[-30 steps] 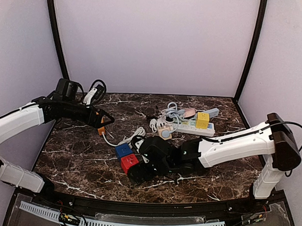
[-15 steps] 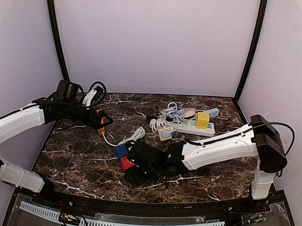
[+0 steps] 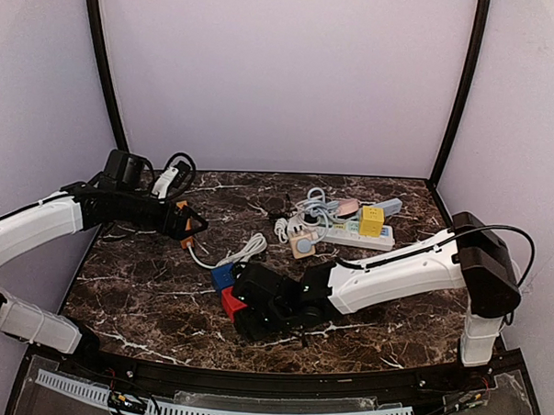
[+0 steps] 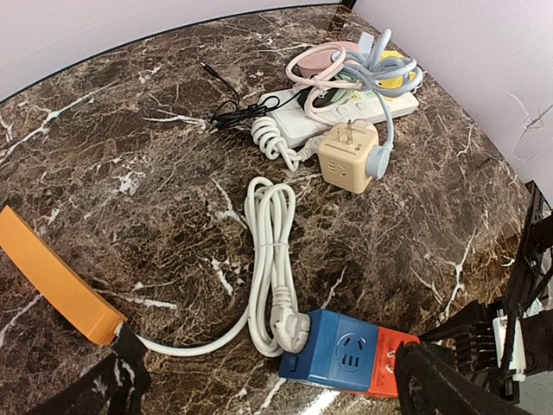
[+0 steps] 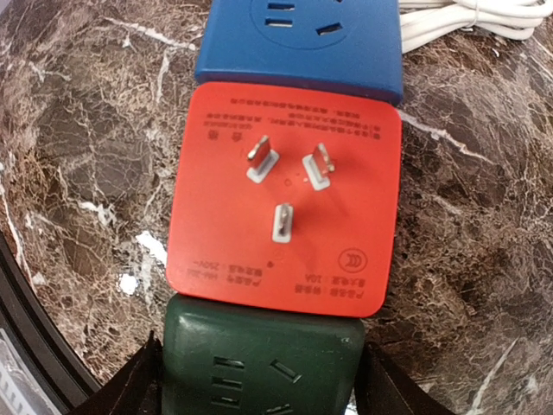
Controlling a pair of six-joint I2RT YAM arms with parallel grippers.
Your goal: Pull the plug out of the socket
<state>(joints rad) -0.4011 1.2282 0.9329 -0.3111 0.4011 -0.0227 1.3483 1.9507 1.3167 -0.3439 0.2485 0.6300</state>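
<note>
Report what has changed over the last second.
The right arm swung left, carrying the right gripper further over the red cube; its jaws now flank the green cube, grip unclear. The left gripper, jaws open, the blue cube and white cord stayed put.

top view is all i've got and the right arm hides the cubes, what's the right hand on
Observer: The right hand straddles a green cube at the near end of the row. I can't tell if it's squeezing.
Operator: what's next to green
Observer: A red cube is butted against it, with three prongs facing up.
Operator: and beyond that
Observer: A blue cube sits against the red one's other side, and its top socket is empty.
</note>
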